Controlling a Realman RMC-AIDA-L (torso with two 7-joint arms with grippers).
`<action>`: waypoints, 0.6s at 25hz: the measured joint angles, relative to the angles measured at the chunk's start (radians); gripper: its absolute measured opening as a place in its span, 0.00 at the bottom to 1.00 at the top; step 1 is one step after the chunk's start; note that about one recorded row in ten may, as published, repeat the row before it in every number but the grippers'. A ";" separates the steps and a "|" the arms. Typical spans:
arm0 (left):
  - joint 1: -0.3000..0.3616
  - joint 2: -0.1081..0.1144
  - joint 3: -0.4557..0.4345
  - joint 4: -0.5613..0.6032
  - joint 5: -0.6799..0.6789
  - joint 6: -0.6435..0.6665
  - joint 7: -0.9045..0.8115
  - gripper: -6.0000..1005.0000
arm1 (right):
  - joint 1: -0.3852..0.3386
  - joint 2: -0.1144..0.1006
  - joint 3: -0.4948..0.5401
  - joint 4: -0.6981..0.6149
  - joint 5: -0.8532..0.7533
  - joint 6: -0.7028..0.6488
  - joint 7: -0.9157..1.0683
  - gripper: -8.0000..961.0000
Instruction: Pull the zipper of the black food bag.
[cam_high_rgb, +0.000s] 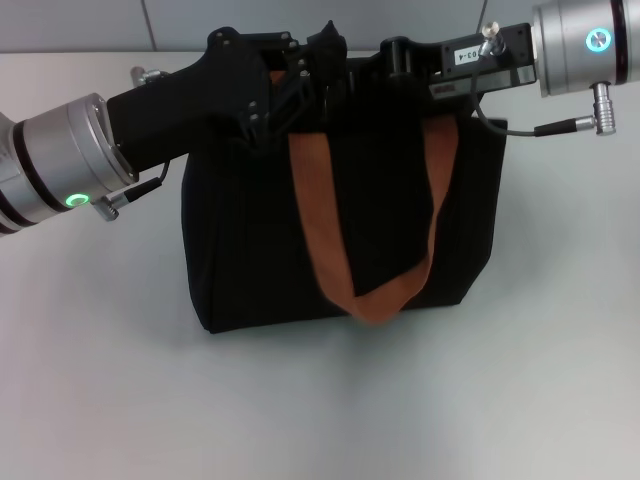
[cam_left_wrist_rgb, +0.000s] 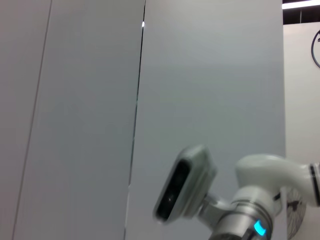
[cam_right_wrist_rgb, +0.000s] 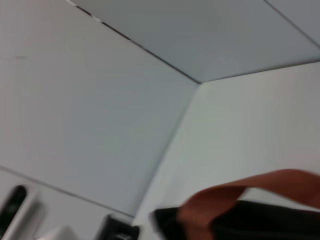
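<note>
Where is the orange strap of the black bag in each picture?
Head view: the orange strap hangs in a loop down the front of the black food bag, below both arms.
Left wrist view: not in it; only wall panels and part of the robot show.
Right wrist view: the strap arches along the bottom edge.
Shared landmark: the black bag under the strap, in the head and right wrist views.

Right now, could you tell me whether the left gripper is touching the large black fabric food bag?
Cannot tell. In the head view, the left gripper overlaps the black food bag at its top edge, dark against dark, hiding any contact or gap.
</note>
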 joint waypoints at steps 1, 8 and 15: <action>0.000 0.000 -0.004 0.000 0.000 0.000 0.001 0.02 | 0.002 0.001 -0.008 -0.007 -0.008 0.008 0.011 0.01; 0.000 0.001 -0.008 0.000 -0.023 0.001 0.001 0.02 | -0.011 0.002 -0.009 -0.038 -0.050 0.030 0.041 0.01; 0.008 0.002 -0.004 0.000 -0.040 -0.014 -0.001 0.02 | -0.119 0.004 -0.001 -0.119 0.093 -0.046 -0.056 0.08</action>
